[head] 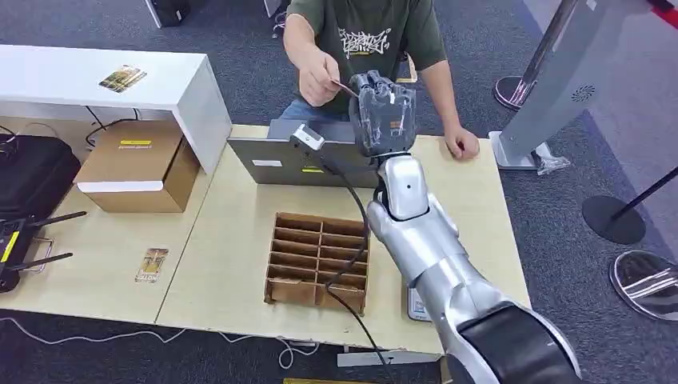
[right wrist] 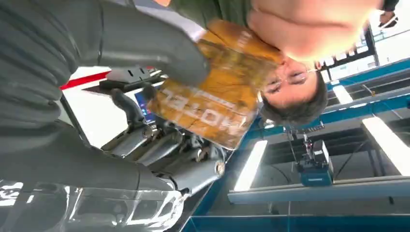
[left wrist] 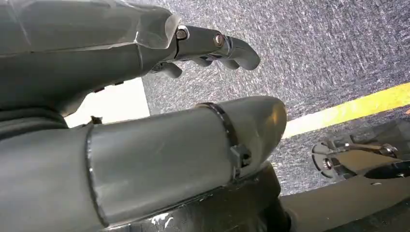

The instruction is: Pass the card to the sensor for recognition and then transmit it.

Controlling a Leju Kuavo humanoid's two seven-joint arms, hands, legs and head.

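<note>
Beyond pale table far edge: orange card pinched in raised right hand, partly masked by thumb, person's hand gripping its other end. Left hand hanging over carpet, fingers loosely apart, holding nothing.

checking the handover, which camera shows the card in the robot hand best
The right wrist view: the orange card sits large there, printed face showing, between the thumb and fingers of the right robot hand. The head view shows the card as a thin dark sliver between the person's hand and the right robot hand. The left wrist view faces carpet.
</note>
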